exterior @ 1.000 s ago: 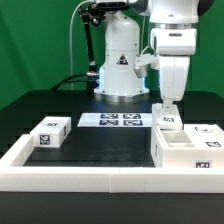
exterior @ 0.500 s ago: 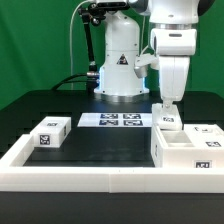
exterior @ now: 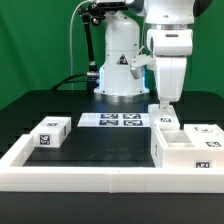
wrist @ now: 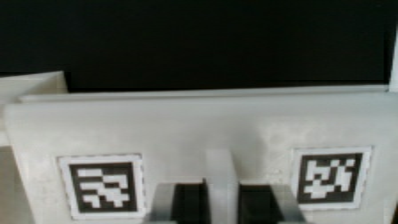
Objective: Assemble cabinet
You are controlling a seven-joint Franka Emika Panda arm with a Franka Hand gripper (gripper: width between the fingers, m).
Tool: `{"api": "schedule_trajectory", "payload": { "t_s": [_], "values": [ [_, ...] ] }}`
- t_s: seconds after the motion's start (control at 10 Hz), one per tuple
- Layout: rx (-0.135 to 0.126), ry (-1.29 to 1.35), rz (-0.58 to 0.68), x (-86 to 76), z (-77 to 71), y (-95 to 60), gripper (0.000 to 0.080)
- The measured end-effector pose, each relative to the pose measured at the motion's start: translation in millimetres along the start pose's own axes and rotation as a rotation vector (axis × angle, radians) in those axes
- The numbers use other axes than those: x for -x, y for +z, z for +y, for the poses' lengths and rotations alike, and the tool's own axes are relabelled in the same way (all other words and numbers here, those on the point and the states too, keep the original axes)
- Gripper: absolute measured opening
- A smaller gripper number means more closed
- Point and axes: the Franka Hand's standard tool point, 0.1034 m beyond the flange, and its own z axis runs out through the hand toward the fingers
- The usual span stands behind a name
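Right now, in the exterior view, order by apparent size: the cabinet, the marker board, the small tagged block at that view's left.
1. The cabinet.
2-3. The marker board and the small tagged block look alike: board longer, block nearer the camera, so unranked.

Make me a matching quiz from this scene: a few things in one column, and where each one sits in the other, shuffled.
Things
1. cabinet
2. marker board
3. lone small tagged block
4. gripper

Places
A. far on the exterior view's left, by itself
B. up in the air on the exterior view's right
C. lying flat in the middle, towards the back
D. low at the front on the exterior view's right

Pairs: 1-D, 2-C, 3-A, 4-B
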Motion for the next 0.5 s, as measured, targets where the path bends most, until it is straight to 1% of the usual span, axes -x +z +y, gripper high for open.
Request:
{"api": "schedule_trajectory", "payload": {
  "t_s": [0.1,0.2,0.4,0.5],
  "values": [
    [0.0,0.0,0.0,0.0,-0.1,0.0,0.007],
    [-0.011,0.003,-0.005,-2.4,0.4,-2.4,0.007],
    [-0.019,0.003,-0.011,-2.3,3.6,-5.8,0.007],
    [-0.029,0.004,-0.016,-2.8,3.8,-7.9,0.007]
  ]
}}
